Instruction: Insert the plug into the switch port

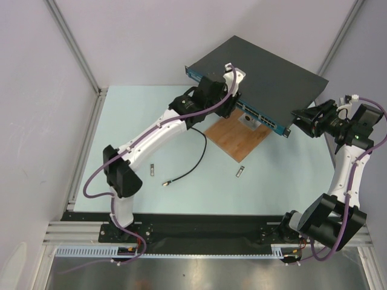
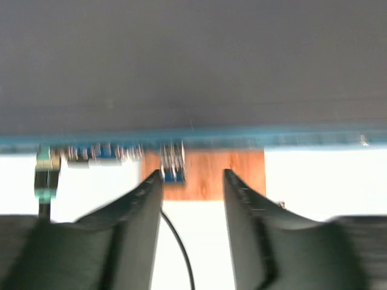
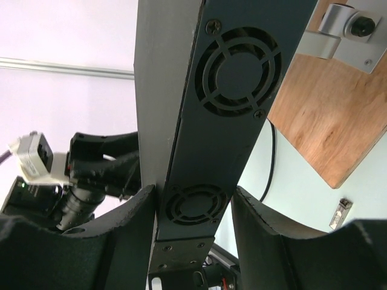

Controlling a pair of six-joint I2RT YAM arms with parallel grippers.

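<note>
Your left jaws stand parted, empty, silvery plug (image 2: pixel 172 162) just ahead at the flat black blue-fronted switch (image 2: pixel 193 72); right jaws clamp its end

Matt black over the top of the switch (image 1: pixel 266 66), blue along its port-lined front, with circular slotted grilles, also black, on the end panel. Warm brown wood grain on the board (image 1: pixel 239 140) under the switch's front edge. Pale mint on the table (image 1: pixel 151 115), black along its near edge. White links and black joints on the left arm (image 1: pixel 157 136) and right arm (image 1: pixel 344 172) — purple cabling (image 1: pixel 97 175) on both. Thin black cable (image 1: pixel 196 157) mid-table.
</note>
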